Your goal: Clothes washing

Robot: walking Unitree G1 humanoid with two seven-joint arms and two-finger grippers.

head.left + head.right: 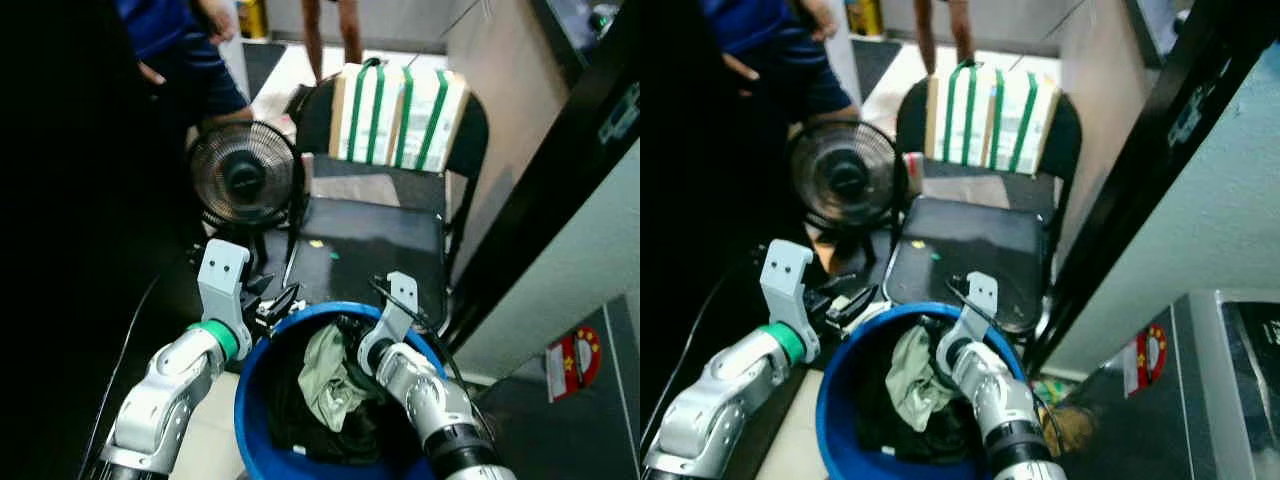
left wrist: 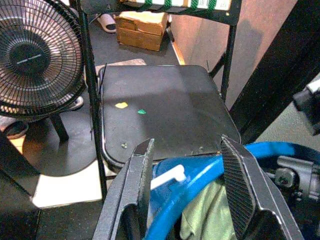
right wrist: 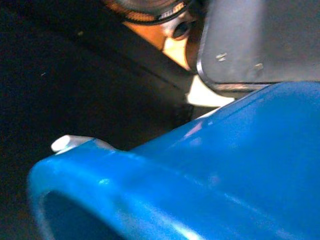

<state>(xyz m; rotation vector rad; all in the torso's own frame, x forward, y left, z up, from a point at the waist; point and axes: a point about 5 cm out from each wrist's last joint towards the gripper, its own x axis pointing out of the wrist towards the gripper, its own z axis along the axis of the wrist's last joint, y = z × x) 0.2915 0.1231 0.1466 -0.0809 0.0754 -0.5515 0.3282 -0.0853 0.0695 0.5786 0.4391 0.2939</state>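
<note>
No word or number can be read here. A red round sticker (image 1: 573, 362) with yellow marks is on the low dark panel at the right, but the marks are too blurred to read. A small label on the black frame (image 1: 622, 108) is also unreadable.

Both silver arms are bent forward and reach toward each other in front of the body. The left end effector (image 2: 187, 165) sits at the end of the left arm, with a green ring around the wrist. Its two black fingers (image 2: 134, 200) stand apart, with a clear gap between them. The right end effector (image 1: 392, 300) is at the end of the right arm, angled inward; its fingers are hidden.
</note>
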